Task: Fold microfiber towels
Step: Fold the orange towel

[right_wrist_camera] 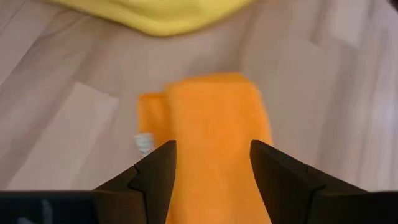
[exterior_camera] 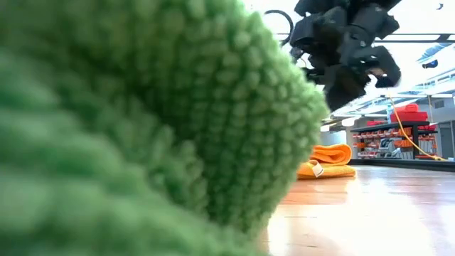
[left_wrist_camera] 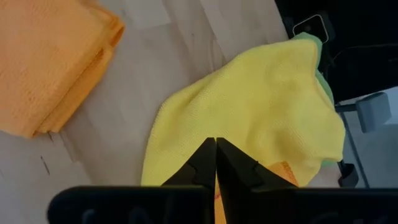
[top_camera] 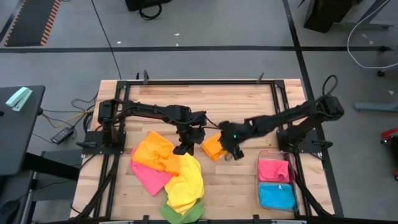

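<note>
Right gripper [right_wrist_camera: 211, 163] hangs open over the folded orange towel [top_camera: 213, 146], which lies just left of the clear bin [top_camera: 277, 202] — a square, centred grip would keep the fold intact. Left gripper [left_wrist_camera: 216, 163], shut and empty, waits over the yellow towel [top_camera: 186, 180].

No text, label, brand, number or sign is showing legibly anywhere. A small white tag [right_wrist_camera: 143, 143] is sticking out from the folded orange microfiber towel [right_wrist_camera: 214, 134], but its print is too blurred to read.
</note>
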Tool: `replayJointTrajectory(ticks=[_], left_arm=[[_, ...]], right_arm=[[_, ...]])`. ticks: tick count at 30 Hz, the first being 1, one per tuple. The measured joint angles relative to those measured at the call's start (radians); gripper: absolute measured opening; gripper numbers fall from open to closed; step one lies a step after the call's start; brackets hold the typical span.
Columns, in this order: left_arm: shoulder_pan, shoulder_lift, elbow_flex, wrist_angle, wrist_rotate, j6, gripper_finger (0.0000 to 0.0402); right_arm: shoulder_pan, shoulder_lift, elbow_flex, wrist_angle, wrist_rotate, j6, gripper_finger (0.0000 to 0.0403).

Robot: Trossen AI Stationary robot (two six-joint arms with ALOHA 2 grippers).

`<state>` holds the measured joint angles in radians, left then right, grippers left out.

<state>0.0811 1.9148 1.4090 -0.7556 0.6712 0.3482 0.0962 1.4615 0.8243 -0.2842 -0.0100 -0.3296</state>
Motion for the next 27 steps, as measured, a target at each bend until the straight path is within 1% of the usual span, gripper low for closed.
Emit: replayJointTrajectory(ticks=[3,6,10,14,19,21,27], left_arm=[[-0.003,0.0,0.0,-0.005,-0.014,-0.032,0.0011],[-0.011,0.0,0.0,-0.008,-0.016,-0.058,0.0011],[-0.025,0.0,0.0,-0.004,-0.024,-0.075,0.0024],[-0.037,0.0,0.0,-0.004,-0.06,-0.076,0.003],[-0.042,0.0,0.0,-0.003,-0.077,-0.076,0.0021],[-0.042,0.0,0.0,-0.003,-0.078,-0.081,0.0016],[-0.042,0.0,0.0,0.013,-0.085,-0.109,0.001]], right_arm=[[0.047,0.001,-0.039,0.083,0.067,-0.042,0.0213],[0.071,0.001,-0.049,0.097,0.113,-0.045,0.0213],[0.085,0.004,-0.082,0.117,0.114,-0.043,0.0213],[0.091,0.004,-0.137,0.183,0.12,-0.041,0.0213],[0.113,0.005,-0.177,0.259,0.153,-0.077,0.0213],[0.117,0.005,-0.189,0.261,0.173,-0.091,0.0213],[0.116,0.021,-0.192,0.285,0.179,-0.105,0.0213]])
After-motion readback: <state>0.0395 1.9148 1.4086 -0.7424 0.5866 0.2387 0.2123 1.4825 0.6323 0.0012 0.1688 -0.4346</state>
